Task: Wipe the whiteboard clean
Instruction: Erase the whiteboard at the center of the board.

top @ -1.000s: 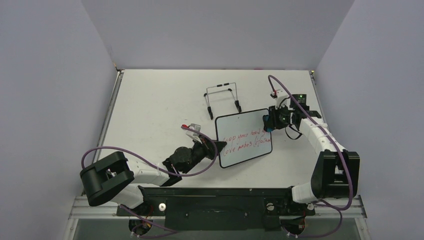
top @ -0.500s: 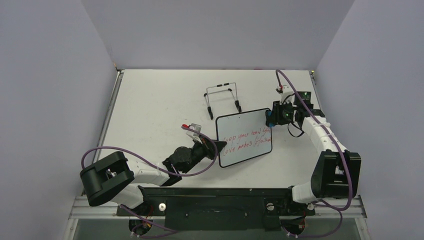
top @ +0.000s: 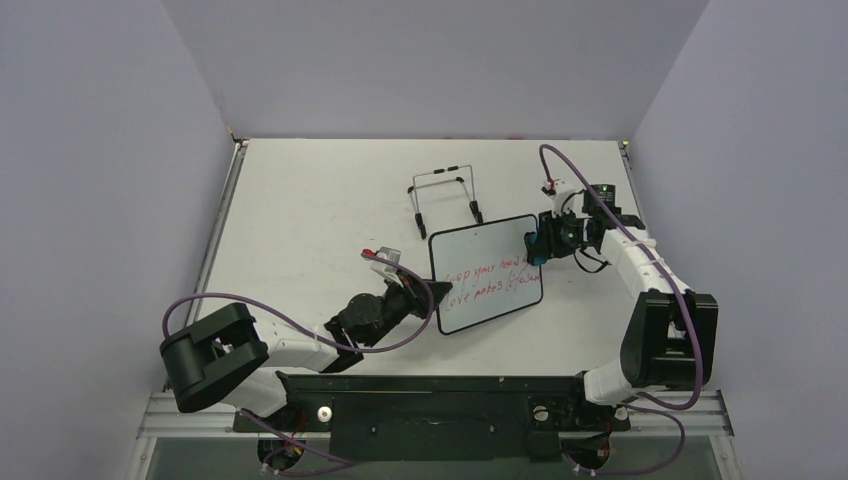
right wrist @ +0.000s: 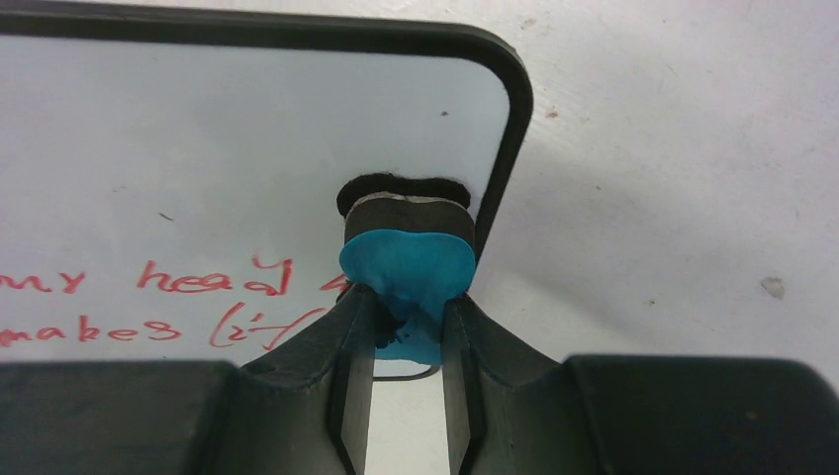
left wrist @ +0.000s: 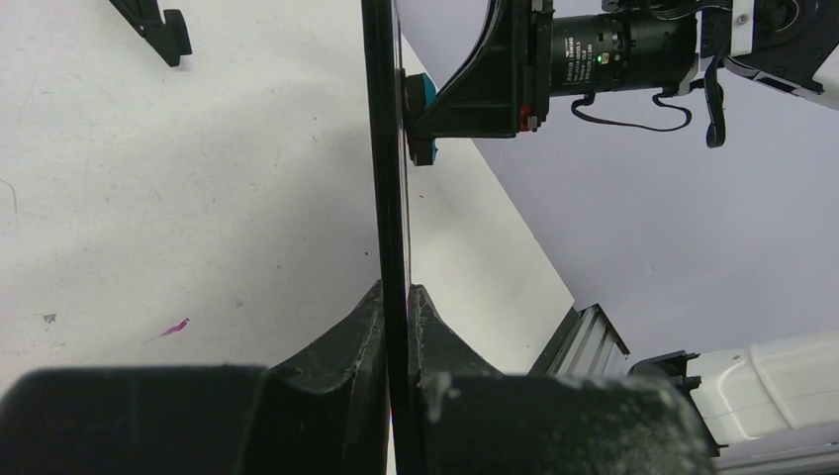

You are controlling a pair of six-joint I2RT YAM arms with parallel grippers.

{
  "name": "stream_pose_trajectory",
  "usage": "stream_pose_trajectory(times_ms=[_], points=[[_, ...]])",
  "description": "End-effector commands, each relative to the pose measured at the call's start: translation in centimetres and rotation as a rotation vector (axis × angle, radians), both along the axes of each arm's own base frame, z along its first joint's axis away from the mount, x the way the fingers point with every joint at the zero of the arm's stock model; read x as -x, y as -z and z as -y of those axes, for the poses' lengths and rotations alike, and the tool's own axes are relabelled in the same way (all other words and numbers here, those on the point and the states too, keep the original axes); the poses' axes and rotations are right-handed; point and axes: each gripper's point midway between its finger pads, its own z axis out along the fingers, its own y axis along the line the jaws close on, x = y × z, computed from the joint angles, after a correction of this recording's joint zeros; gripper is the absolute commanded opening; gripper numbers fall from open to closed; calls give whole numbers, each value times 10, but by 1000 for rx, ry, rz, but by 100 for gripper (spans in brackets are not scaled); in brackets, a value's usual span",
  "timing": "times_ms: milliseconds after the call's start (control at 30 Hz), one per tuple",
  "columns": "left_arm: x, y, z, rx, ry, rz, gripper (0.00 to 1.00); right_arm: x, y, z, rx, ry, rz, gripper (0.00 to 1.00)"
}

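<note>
The whiteboard (top: 486, 272) is white with a thin black frame and two lines of red handwriting across its lower half. My left gripper (top: 437, 293) is shut on its left edge; in the left wrist view the whiteboard (left wrist: 386, 148) stands edge-on between the fingers of my left gripper (left wrist: 396, 292). My right gripper (top: 535, 247) is shut on a small blue eraser (top: 533, 252). In the right wrist view the eraser (right wrist: 406, 259), held in my right gripper (right wrist: 408, 307), has its black felt against the whiteboard (right wrist: 247, 148) near the right-hand frame, just right of the writing.
A silver wire stand (top: 445, 195) sits on the table behind the whiteboard; one foot of the wire stand (left wrist: 153, 20) shows in the left wrist view. Purple cables loop off both arms. Grey walls enclose the table on three sides.
My right gripper, still holding the eraser, went up toward the back of the table, then came back down and left onto the board's right edge. The left gripper keeps its hold.
</note>
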Motion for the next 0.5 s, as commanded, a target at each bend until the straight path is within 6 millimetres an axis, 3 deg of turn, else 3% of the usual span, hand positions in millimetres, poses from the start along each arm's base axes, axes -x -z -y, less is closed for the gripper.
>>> stream_pose_trajectory(times_ms=[0, 133, 467], points=[[14, -50, 10, 127, 83, 113, 0, -21, -55, -21, -100, -44, 158, 0], [14, -50, 10, 124, 83, 113, 0, -35, -70, -19, -105, -2, 197, 0], [13, -52, 11, 123, 83, 115, 0, 34, -83, -111, -97, -350, 230, 0]])
